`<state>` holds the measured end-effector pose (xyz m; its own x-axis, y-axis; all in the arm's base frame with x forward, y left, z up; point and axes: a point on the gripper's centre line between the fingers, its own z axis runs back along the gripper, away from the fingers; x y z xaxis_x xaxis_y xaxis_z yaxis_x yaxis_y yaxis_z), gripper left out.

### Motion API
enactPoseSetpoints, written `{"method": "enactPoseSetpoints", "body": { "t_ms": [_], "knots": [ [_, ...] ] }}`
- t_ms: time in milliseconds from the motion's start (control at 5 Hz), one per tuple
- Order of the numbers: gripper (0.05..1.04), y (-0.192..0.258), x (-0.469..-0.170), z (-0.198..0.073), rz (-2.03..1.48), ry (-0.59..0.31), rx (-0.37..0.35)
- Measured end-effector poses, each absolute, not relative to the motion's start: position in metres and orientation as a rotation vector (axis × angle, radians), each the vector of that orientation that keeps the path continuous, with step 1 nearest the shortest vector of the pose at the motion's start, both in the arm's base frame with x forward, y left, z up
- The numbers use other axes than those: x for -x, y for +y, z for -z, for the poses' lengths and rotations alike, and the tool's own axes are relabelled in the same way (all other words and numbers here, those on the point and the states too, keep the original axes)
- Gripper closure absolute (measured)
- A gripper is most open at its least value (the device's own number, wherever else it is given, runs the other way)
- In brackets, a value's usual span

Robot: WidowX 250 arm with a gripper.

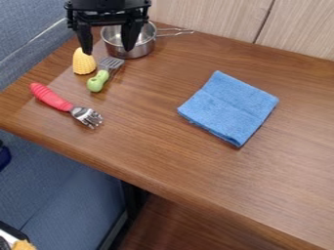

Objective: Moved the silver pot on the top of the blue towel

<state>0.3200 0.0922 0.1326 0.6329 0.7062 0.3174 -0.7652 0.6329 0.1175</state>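
The black gripper (108, 50) hangs at the upper left of the camera view, open, its two fingers spread apart and pointing down. One finger overlaps the silver pot (145, 48) in the view; whether they touch I cannot tell. The pot stands upright near the back edge of the table, its wire handle pointing right, and part of it is hidden behind the gripper. A folded blue towel (229, 107) lies flat on the table, right of centre, apart from the pot.
On the wooden table (156, 132), a yellow corn piece (83, 62) and a green-handled fork (98, 80) sit just in front of the pot. A red-handled fork (52, 97) lies near the left edge. A pale wooden panel (215, 17) borders the back.
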Motion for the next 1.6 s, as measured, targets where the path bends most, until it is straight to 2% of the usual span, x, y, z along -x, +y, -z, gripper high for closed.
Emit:
{"method": "enactPoseSetpoints", "body": {
  "t_ms": [400,600,800,1200,1600],
  "knots": [
    [0.085,0.104,-0.328,-0.118,-0.889,-0.212,-0.248],
    [0.085,0.114,-0.347,-0.12,-0.924,-0.203,-0.194],
    [0.085,0.12,-0.375,-0.115,-0.797,-0.17,-0.184],
    [0.085,0.126,-0.426,-0.1,-0.519,-0.21,-0.164],
    [0.085,0.12,-0.441,-0.089,-0.271,-0.236,-0.119]
  ]
}}
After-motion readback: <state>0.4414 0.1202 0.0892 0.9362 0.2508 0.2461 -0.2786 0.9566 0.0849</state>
